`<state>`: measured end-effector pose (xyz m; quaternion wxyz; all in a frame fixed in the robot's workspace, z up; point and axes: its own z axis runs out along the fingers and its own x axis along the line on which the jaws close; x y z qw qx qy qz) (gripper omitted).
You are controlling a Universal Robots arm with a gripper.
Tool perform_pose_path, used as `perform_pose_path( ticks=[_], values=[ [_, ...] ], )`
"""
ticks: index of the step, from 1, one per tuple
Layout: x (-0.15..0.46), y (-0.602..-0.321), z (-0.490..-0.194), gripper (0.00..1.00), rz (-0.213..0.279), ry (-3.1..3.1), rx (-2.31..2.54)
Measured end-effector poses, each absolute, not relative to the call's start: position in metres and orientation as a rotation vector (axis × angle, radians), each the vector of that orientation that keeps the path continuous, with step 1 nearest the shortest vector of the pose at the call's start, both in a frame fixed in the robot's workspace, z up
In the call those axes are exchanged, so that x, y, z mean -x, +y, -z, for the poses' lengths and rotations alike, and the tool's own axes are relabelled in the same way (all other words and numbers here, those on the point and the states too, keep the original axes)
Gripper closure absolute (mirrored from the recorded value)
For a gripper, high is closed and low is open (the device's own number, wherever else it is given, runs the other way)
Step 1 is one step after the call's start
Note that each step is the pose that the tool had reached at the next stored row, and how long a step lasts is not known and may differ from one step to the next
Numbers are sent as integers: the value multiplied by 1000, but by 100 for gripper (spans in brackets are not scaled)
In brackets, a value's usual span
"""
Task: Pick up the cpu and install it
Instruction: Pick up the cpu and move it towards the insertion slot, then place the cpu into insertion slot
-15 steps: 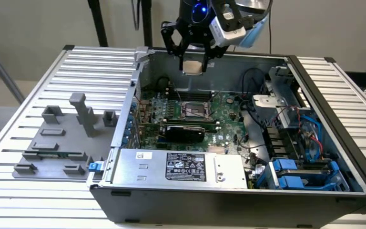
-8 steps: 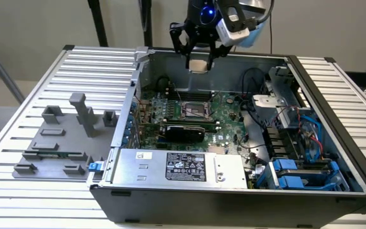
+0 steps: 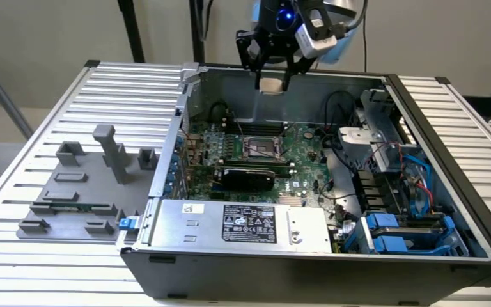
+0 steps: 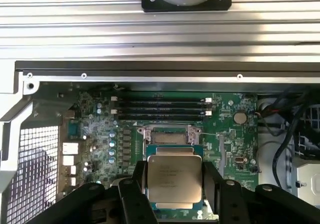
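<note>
Holding the small, flat, square, silver-topped cpu (image 4: 174, 180) by two opposite edges, my black two-fingered gripper (image 3: 271, 80) hangs well above the open grey metal computer case (image 3: 314, 276). My worry is that a slight twist or tilt would seat the chip crooked in the silver-framed socket (image 4: 169, 135) and bend its contacts. The wrist view shows the chip's alignment with the socket. The exterior view shows its height, though I can't really judge tilt there.

Slatted table (image 3: 126, 83), computer case (image 3: 314, 275), grey fixture (image 3: 62, 198)
</note>
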<state>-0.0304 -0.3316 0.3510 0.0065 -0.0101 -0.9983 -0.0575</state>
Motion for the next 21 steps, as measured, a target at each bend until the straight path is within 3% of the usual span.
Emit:
perform_pose_path(
  ticks=[6,21],
  values=[
    [27,-327,-344,45,147,-3125,32],
    [27,-327,-344,45,147,-3125,32]
  ],
)
